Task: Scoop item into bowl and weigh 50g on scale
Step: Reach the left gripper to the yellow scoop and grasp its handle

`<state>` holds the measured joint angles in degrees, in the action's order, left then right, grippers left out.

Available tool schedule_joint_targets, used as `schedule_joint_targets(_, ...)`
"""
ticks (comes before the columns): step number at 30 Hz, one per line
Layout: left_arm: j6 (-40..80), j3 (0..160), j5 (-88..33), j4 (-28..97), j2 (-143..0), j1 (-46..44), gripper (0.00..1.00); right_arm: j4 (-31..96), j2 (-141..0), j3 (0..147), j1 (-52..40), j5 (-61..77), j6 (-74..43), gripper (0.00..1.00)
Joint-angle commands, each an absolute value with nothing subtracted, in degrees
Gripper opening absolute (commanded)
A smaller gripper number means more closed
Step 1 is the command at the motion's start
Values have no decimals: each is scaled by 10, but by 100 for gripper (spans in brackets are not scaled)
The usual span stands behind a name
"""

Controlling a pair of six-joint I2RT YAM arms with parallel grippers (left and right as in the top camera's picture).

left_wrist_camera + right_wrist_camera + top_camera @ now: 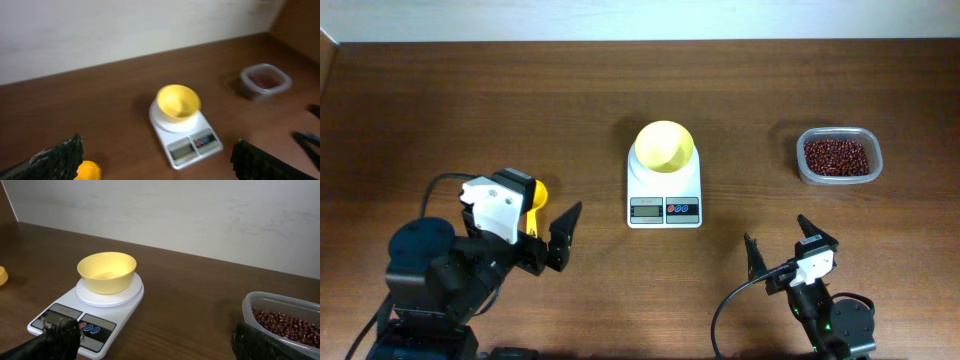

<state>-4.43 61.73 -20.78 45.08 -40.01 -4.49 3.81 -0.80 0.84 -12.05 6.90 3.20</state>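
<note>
- Nearest you, at the near edge of the tabletop point(520, 90), the left arm point(430, 265) and the right arm point(835, 320) are held well above the table. The left jaws are spread wide and hold nothing. The right jaws are spread just as wide and are also empty.
- Just beside the left jaws lies the yellow-orange scoop point(536, 196), partly hidden under that wrist. You cannot see its whole handle from above.
- In the middle, the scale point(665, 208) faces you with the yellow bowl point(665, 147) sitting on its round platform. From the right wrist view the bowl looks empty, and the display is too small to read.
- To the far right, well apart from the scoop, the beans point(836, 157) lie heaped in the clear container point(803, 172). None are in the bowl.
- By the look of it, you are at the very start: the scoop is not yet picked up and nothing has been weighed.
- The next move probably calls for bringing the left jaws down around the scoop's handle and closing firmly enough that it does not twist.
- After that comes a long carry rightward past the scale to the container, so pass clear of the bowl and do not nudge it off the platform.
- The beans are tiny and loose, so keep the scoop level once it is loaded, and add small amounts as you near the target.
</note>
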Motion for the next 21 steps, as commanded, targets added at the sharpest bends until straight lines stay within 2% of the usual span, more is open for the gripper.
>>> schedule_joint_targets(1, -39, 627, -258, 451, -400, -47, 99, 38, -5, 3, -124, 68, 30, 99)
schedule_joint_targets(4, -39, 627, -237, 451, -401, -47, 99, 38, -5, 3, -124, 68, 30, 99)
schedule_joint_targets(8, 64, 627, -1, 476, -426, -47, 99, 38, -5, 3, -124, 68, 30, 99)
schedule_joint_targets(10, 111, 627, 53, 487, -460, -47, 99, 38, -5, 3, -124, 68, 30, 99)
schedule_joint_targets(15, 184, 627, 90, 488, -578, -47, 99, 38, -5, 3, -124, 68, 30, 99)
schedule_joint_targets(21, 192, 624, 85, 602, -681, -42, 100, 38, -5, 3, -124, 68, 30, 99)
